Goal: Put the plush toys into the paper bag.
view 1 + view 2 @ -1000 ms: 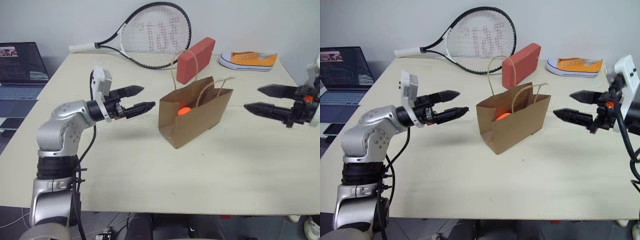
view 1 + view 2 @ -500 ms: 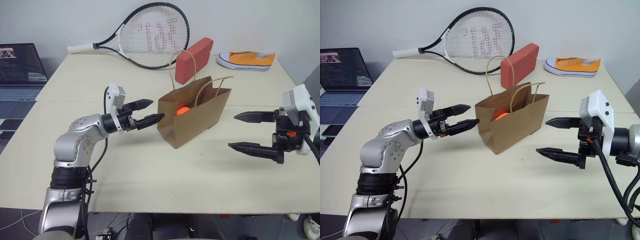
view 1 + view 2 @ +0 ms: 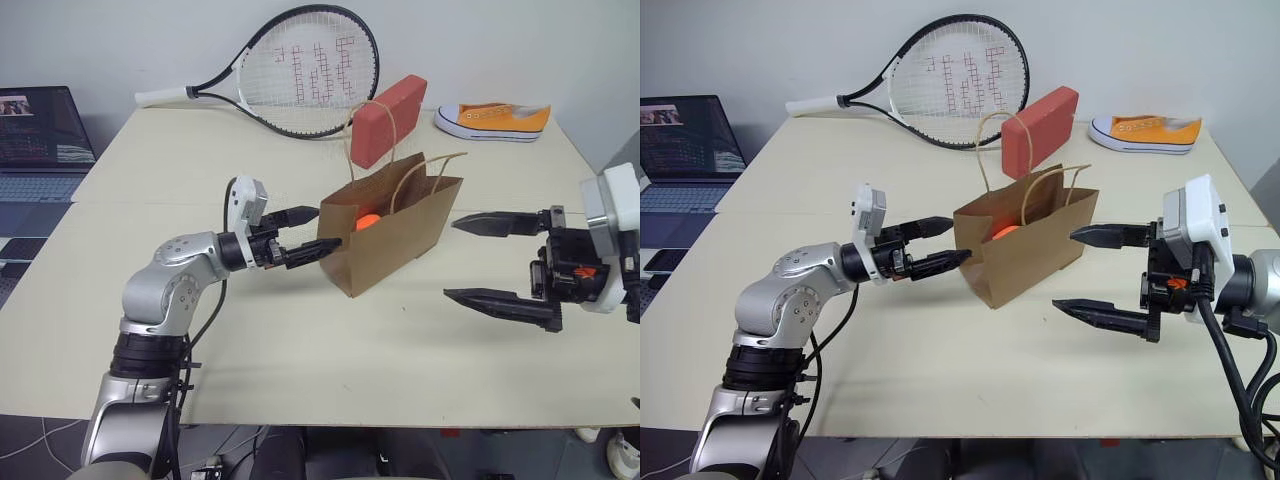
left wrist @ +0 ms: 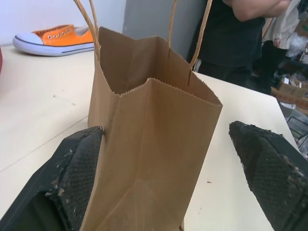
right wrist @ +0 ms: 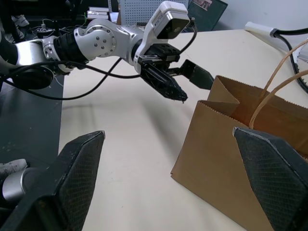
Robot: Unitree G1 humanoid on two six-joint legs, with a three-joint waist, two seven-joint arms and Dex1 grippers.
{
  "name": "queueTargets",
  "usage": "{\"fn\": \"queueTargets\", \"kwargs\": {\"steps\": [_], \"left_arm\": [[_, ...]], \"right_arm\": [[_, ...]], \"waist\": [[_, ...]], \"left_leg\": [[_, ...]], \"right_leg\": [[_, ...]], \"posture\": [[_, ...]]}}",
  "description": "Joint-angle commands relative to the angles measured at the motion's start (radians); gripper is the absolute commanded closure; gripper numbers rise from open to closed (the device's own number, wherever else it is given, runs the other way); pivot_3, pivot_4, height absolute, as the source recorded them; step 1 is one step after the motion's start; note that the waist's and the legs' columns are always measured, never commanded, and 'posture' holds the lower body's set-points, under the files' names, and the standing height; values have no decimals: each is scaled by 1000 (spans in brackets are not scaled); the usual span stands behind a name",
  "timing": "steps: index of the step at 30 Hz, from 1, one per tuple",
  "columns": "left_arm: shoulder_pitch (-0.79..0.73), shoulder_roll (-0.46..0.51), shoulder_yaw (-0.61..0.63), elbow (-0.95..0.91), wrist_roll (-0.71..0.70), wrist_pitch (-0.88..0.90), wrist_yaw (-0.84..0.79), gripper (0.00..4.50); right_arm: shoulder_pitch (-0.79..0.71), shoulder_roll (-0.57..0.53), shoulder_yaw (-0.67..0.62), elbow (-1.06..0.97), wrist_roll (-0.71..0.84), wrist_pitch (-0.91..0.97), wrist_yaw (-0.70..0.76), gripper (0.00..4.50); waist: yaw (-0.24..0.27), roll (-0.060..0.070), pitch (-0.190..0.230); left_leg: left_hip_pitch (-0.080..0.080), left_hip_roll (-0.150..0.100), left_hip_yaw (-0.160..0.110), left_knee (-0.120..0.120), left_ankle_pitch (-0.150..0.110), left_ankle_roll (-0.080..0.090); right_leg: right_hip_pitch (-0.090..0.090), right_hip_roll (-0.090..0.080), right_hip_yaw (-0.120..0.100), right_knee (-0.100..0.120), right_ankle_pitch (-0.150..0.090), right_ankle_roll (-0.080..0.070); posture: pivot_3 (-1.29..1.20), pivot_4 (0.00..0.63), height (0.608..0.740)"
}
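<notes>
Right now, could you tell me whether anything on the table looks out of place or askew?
Nothing looks spilled or damaged. The paper bag stands upright and open with something orange inside, set at an angle to the table edge. Both open grippers flank it.

Head pair looks down over the table (image 3: 300, 330); both wrist views closely share the paper bag (image 4: 154, 144)
</notes>
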Motion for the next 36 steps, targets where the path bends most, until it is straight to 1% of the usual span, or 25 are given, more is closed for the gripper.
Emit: {"fn": "queueTargets", "kwargs": {"steps": [1,2,8,14,20,25,28,32,33,34,36], "left_arm": [[-10,-6,-9,-27,12,-29,0,1],[-9,-7,-10,-28,14,-31,1,1],[5,-24,-24,-53,19,-34,21,1],[32,-61,-46,-95,28,-28,73,1],[55,-117,-77,-108,71,-61,139,1],[42,-170,-85,-56,113,-114,183,1],[48,-181,-81,-51,96,-138,151,541],[55,-177,-93,-52,96,-147,119,1802],[55,-178,-93,-49,98,-150,117,2018],[52,-181,-93,-42,102,-155,117,2407],[47,-181,-95,-30,109,-165,115,3018]], "right_arm": [[-5,-12,-8,-8,5,-21,-8,23],[-5,-14,-7,-6,5,-22,-8,23],[-5,-17,-2,-3,6,-25,-11,23],[-1,-22,0,-3,5,-28,-10,23],[-3,-18,15,-3,-6,-37,-15,23],[-5,-20,28,0,-16,-46,-14,23],[5,-21,29,-4,-35,-52,-13,0],[22,-13,31,-15,-62,-68,-23,0],[26,-10,32,-18,-71,-73,-26,0],[29,-6,32,-20,-77,-78,-28,0],[34,-3,34,-21,-86,-86,-30,0]], "waist": [[0,0,0],[0,0,0],[0,0,0],[0,0,0],[0,0,0],[1,0,0],[1,0,0],[1,0,0],[1,0,0],[1,0,0],[1,0,0]], "left_leg": [[0,0,0,0,0,0],[0,0,0,0,0,0],[0,0,0,0,0,0],[0,0,0,0,0,0],[0,0,0,1,0,0],[0,0,0,1,0,0],[0,0,0,1,0,0],[0,0,0,1,0,0],[0,0,0,1,0,0],[0,0,0,1,0,0],[0,0,0,1,0,0]], "right_leg": [[0,0,0,0,-1,-1],[0,0,0,0,-2,-3],[0,0,0,0,-2,-3],[0,0,0,0,-2,-3],[0,0,0,0,0,1],[1,0,0,0,0,1],[1,0,0,0,0,1],[1,0,0,0,0,1],[1,0,0,0,0,1],[1,0,0,0,0,1],[1,0,0,0,0,1]], "posture": [[0,150,740],[0,150,740],[0,150,740],[0,150,740],[0,150,740],[0,150,740],[0,150,740],[0,150,740],[0,150,740],[0,150,740],[0,150,740]]}}
